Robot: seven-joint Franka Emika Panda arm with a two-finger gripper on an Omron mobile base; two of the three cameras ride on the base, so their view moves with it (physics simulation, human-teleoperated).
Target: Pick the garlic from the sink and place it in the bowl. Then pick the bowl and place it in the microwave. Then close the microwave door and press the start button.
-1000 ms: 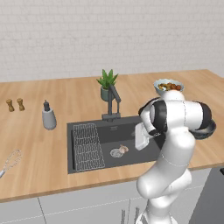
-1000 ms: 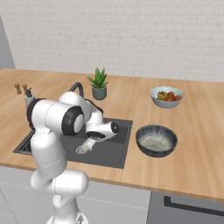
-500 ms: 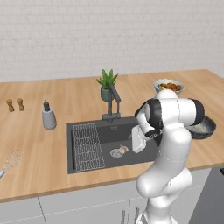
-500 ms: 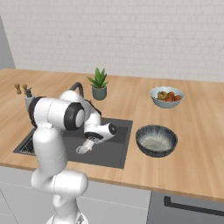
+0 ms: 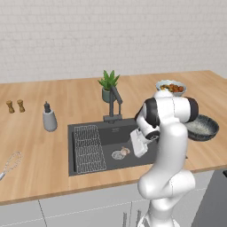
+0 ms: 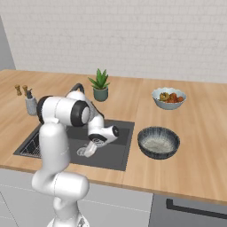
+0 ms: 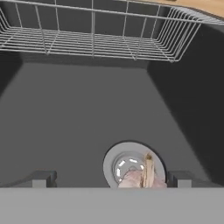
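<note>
Wooden counter point(image 5: 53, 155), white brick wall point(image 5: 88, 35), dark sink point(image 5: 106, 133), garlic point(image 7: 139, 177) on drain point(image 7: 124, 164)

Both base views give you a high look forward and down from behind the white arm, one from its left, one from its right. They share the dark grey rectangular sink point(image 5: 113, 146) point(image 6: 77, 142) and the light wooden counter point(image 5: 35, 150) point(image 6: 199, 133). Your hand view sits close inside the basin, facing its floor and round silver drain point(image 7: 131, 164).
</note>
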